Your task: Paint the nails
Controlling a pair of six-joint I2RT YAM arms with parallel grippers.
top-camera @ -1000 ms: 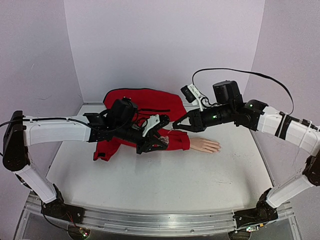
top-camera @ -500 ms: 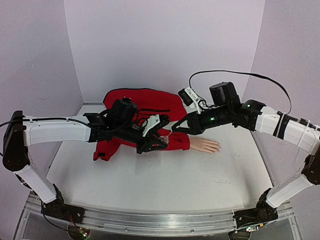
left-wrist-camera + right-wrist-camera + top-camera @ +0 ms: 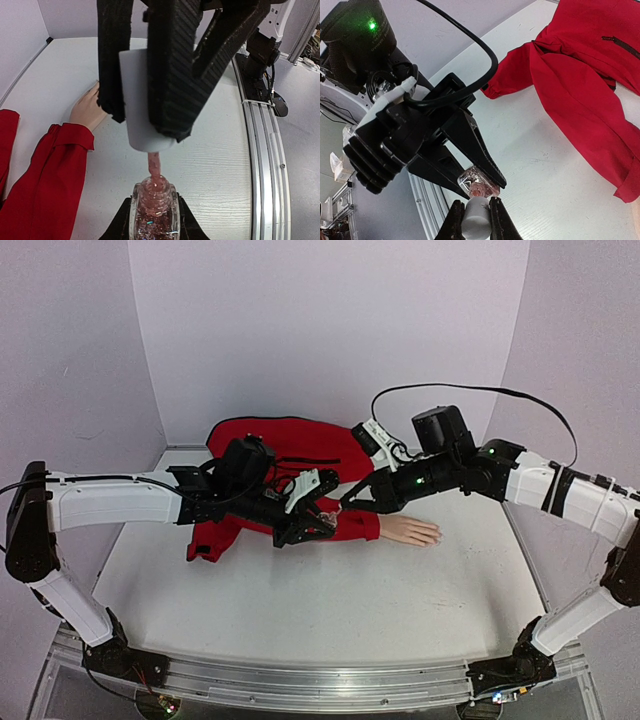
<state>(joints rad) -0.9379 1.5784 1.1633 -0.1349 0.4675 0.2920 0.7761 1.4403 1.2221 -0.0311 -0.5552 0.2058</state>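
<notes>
A pale mannequin hand (image 3: 412, 531) with a red sleeve (image 3: 355, 525) lies palm down on the table. Its nails (image 3: 437, 535) are too small to make out. My left gripper (image 3: 316, 522) is shut on a small glass bottle (image 3: 154, 207) of pink glitter polish and holds it over the sleeve. My right gripper (image 3: 347, 501) is shut on the white cap (image 3: 476, 220). The cap's pink brush stem (image 3: 154, 167) reaches into the bottle's neck. In the left wrist view the hand (image 3: 87, 107) lies left of the cap (image 3: 137, 100), its fingertips hidden behind a right finger.
A red jacket (image 3: 290, 445) is bunched at the back of the white table (image 3: 330, 610), its sleeve running to the hand. Lilac walls close the back and both sides. An aluminium rail (image 3: 300, 685) runs along the near edge.
My right gripper has moved left and down with the cap, closing on the bottle. The left arm and the bottle have stayed still.
</notes>
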